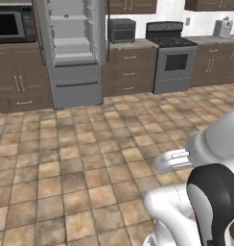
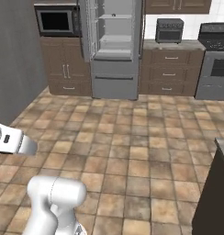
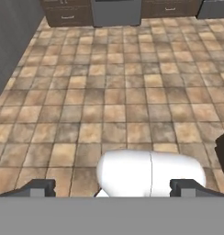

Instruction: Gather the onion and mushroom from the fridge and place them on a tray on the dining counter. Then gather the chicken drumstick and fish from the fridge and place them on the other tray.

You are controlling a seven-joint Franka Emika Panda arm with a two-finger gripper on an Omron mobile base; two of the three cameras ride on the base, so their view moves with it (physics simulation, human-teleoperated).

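One fridge across the floor, pincer empty

Far ahead of the pincer (image 3: 112, 187), past the tiled floor (image 3: 114, 101), stands one fridge (image 1: 73, 48) with its upper doors open, shelves looking nearly bare; one stove (image 1: 172, 55), one microwave (image 2: 56, 20) and one toaster oven (image 1: 121, 30) flank it. The pincer's two fingertips (image 3: 38, 188) stand wide apart, holding nothing.

A wide stretch of tiled floor (image 1: 80, 144) lies bare through the middle of both base views. At the top, the fridge (image 1: 73, 48) stands with its doors swung open, its shelves reachable from the front. Cabinets (image 1: 18, 77) flank it. A dark bench corner (image 2: 215, 193) juts in at lower right of the right base view.
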